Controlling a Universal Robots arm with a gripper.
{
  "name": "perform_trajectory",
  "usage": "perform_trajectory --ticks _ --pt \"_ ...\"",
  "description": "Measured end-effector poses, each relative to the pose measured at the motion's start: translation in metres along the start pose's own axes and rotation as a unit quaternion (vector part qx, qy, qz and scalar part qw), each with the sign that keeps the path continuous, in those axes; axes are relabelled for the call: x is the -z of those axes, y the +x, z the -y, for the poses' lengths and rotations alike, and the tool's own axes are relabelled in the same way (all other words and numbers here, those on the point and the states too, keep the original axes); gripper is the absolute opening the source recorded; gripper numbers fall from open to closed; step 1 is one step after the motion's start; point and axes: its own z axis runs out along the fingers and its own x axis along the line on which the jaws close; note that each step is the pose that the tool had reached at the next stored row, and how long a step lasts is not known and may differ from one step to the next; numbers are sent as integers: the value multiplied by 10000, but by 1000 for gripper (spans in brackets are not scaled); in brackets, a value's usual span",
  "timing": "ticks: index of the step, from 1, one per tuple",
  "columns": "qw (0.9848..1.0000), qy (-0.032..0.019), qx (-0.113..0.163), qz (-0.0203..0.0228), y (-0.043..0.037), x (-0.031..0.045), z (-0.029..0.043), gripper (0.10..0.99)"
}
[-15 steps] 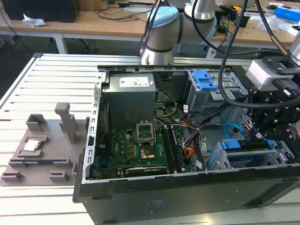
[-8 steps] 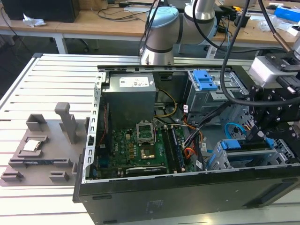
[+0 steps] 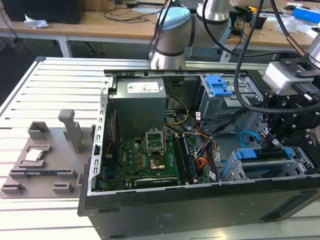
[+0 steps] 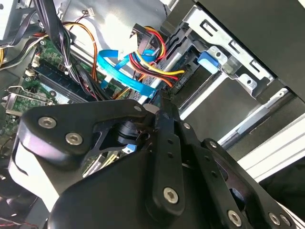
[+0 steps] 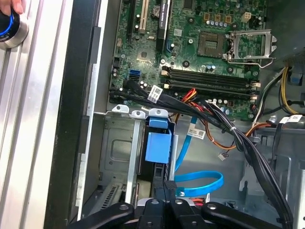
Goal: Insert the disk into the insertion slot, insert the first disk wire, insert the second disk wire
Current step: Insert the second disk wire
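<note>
One claw hangs over the disk, which sits inside the insertion slot near the case's front corner. Its fingers look close together by a dark connector at the disk's end, though I cannot tell whether they truly grip it.

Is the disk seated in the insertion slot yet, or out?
In. The disk stands edge-up inside the insertion slot in the first wrist view, blue carrier showing at its top, with the gripper just above it.

Disk in the insertion slot just beyond the fingers, motherboard farther past it.
</note>
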Motion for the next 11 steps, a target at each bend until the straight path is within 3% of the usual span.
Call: perform_trajectory --ticks 3,7,9,11 --pt "10000 0 0 0 1 -40 2 106" --pt "10000 3 1 15 3 -35 2 106" --pt "10000 7 2 31 3 10 0 106" --pt "10000 4 2 20 3 130 -6 106"
